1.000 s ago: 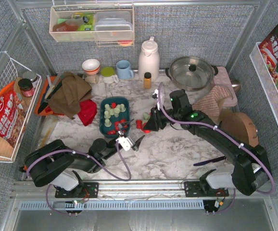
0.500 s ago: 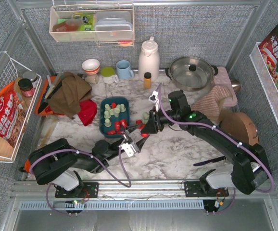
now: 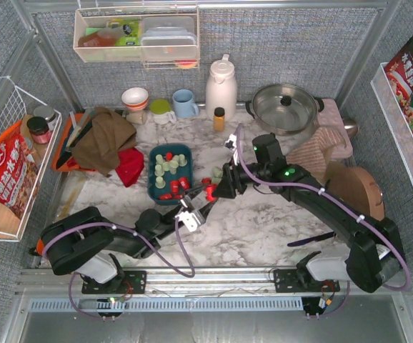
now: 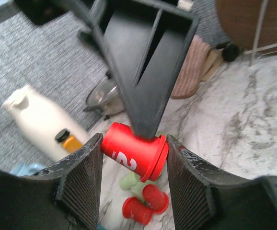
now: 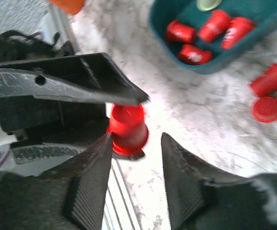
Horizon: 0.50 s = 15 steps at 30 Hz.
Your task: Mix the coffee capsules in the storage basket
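Fingers of the left gripper (image 4: pixel 133 146) clamp a red capsule (image 4: pixel 131 155) lying sideways between them, both touching it. The right gripper (image 5: pixel 136 140) stands partly open around the same pod (one fingertip (image 4: pixel 143 110) seems to rest on it). We see the storage basket (image 3: pixel 151 171) holding mint green capsules (image 3: pixel 169 166) at its far end, red capsules (image 3: pixel 174 188) nearer, and loose capsules (image 5: pixel 271 79) beside it on the marble table (image 3: pixel 264 221).
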Each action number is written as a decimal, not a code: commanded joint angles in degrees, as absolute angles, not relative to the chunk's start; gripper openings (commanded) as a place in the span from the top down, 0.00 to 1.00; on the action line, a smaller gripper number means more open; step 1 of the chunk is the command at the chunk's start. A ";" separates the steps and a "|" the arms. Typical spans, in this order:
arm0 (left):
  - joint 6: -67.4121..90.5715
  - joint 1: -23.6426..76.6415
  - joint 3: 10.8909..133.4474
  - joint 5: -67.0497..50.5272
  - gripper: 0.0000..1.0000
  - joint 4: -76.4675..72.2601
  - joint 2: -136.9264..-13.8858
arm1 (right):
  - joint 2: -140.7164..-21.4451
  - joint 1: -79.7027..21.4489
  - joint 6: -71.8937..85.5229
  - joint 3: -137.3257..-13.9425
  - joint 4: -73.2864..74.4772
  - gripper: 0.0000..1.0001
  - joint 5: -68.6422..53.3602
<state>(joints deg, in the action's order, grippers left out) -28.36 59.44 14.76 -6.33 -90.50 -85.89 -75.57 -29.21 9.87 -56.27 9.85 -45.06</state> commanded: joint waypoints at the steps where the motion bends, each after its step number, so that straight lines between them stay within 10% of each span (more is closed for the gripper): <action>1: -26.06 59.38 13.26 0.74 0.71 -93.78 -85.28 | -73.51 -27.78 8.79 -56.69 11.15 0.49 -36.76; 15: -10.18 54.22 15.35 28.98 0.73 -76.14 -81.04 | -79.33 -26.06 18.72 -58.88 12.42 0.48 -3.69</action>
